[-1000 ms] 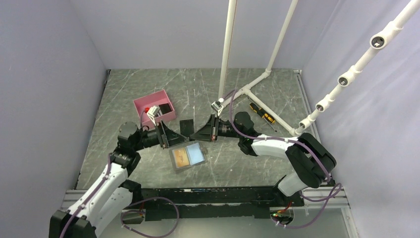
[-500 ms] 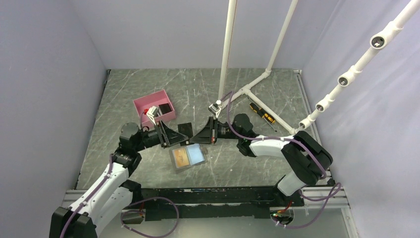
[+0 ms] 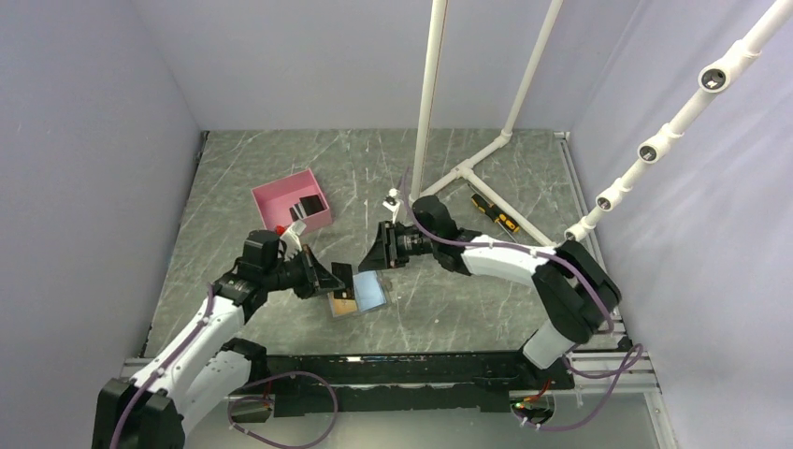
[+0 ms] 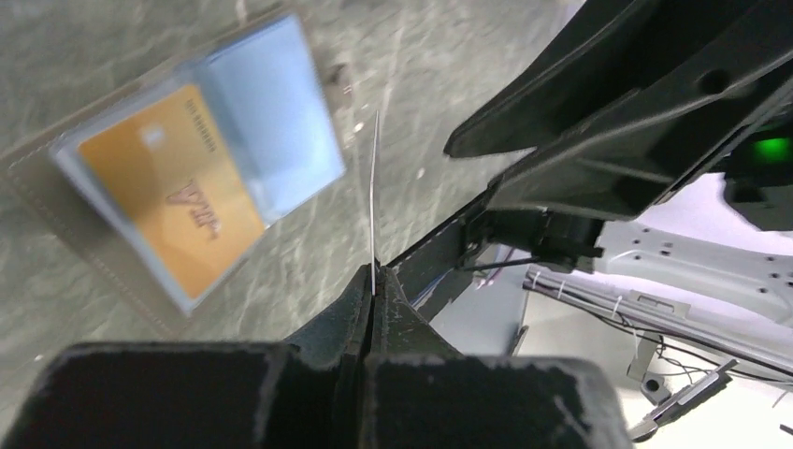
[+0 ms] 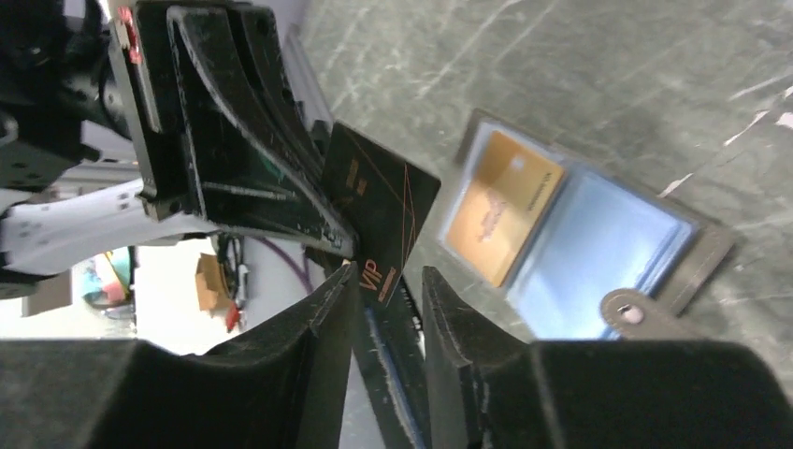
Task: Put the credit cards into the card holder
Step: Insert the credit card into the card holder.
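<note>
The dark marbled table (image 3: pixel 486 309) is carrying every item; the card holder (image 3: pixel 369 292) is serving as the reference point. A white pipe frame (image 3: pixel 428 94) is rising from the table beyond the card holder and to its right.

The left arm (image 3: pixel 201 332) is reaching in from the holder's near-left side, and the right arm (image 3: pixel 510 257) is curving in from its right. A pink box (image 3: pixel 276 199) is sitting beyond the holder to the left, well apart from it, with dark items inside. A yellow-and-black screwdriver (image 3: pixel 494 214) is lying beyond the holder to the right, beside a pipe.

The card holder (image 5: pixel 598 234) is lying open and flat, showing its light blue lining (image 4: pixel 281 122). An orange card (image 4: pixel 173 192) is resting in its left half.

The left gripper (image 4: pixel 372 285) is hanging over the holder's left edge with its fingers pressed fully together on a black card (image 5: pixel 379 210), which is standing on edge above the table and appearing as a thin line in the left wrist view.

The right gripper (image 5: pixel 388 281) is hovering just beyond the holder's far edge. Its fingers are standing partly spread, with the black card clear of them.
</note>
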`<state>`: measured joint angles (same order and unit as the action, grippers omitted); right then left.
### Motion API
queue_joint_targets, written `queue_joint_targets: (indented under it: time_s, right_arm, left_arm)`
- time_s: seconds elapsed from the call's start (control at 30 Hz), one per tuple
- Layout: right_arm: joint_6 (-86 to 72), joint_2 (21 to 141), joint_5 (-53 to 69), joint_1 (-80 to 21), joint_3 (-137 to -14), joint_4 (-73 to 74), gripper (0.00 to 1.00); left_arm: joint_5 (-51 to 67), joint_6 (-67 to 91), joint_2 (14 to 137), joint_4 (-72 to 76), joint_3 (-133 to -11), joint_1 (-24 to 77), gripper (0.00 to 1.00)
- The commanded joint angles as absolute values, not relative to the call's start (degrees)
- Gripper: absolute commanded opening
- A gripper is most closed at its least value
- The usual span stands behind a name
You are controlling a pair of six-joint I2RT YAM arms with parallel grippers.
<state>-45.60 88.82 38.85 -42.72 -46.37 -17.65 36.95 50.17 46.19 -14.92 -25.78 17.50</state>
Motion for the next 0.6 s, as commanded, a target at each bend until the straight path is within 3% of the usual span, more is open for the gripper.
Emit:
queue_joint_targets:
  time_s: [0.0,0.23,0.4,0.57]
  right_arm:
    - [-34.87,95.43,39.36,-42.79,-52.19,-7.29,0.28]
    - [-31.42,102.03,35.89,-42.88,-54.58,-5.19,0.06]
    - [-29.57,104.07,31.49,-42.89,-53.7,-5.09,0.0]
    - [-28.92,105.83,29.81,-42.8,-52.91,-5.25,0.0]
  left_arm:
    - [37.31,46.33,49.64,-17.24,-24.16,17.9,0.0]
    - [37.29,47.89,52.93,-8.57,-18.45,18.11,0.0]
    - [38.46,47.12,58.91,-3.27,-17.14,18.18,0.0]
    - [39.2,47.49,62.29,1.7,-16.25,18.16,0.0]
